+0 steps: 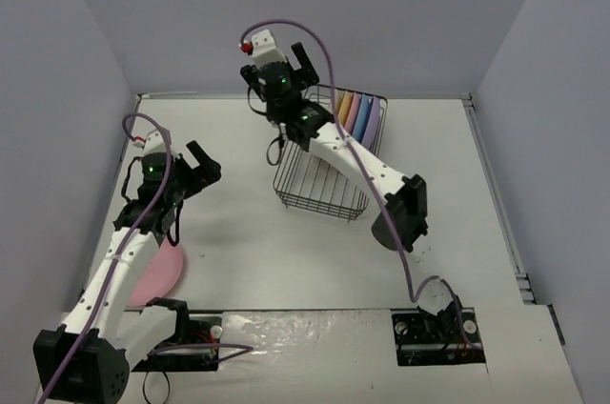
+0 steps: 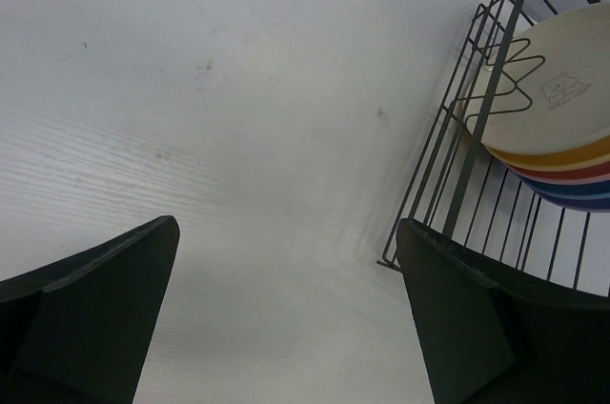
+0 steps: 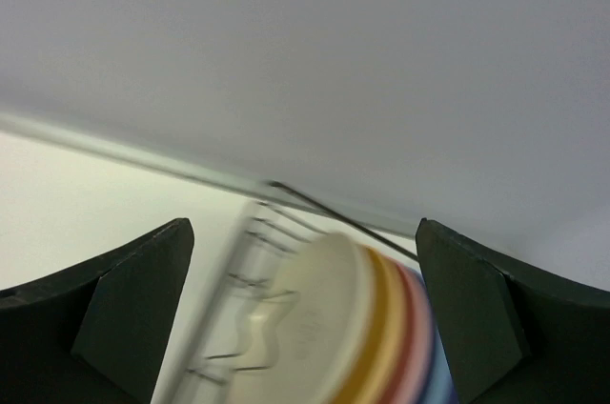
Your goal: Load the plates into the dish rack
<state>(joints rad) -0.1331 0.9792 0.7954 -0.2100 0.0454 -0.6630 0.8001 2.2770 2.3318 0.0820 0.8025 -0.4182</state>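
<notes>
Far on the desk (image 1: 457,232), five plates (image 1: 357,111) stand in the rack (image 1: 319,185). Empty and released, left tool (image 1: 195,169) and right tool (image 1: 277,68) hover. Remaining pink plate (image 1: 157,275), near left, likely needs grasping next.

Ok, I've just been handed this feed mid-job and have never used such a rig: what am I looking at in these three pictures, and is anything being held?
You have two robot arms bolted at the near edge of a table. The overhead picture looks down from behind them: the left arm is on the left, and the right arm reaches over the black wire dish rack. The other two pictures come from a camera on each wrist; the dark wedges in their lower corners are that arm's own jaws. Both pairs of jaws stand open, holding nothing. Coloured plates stand on edge at the rack's far end. One pink plate lies flat on the table, partly under the left arm, not yet loaded.
</notes>
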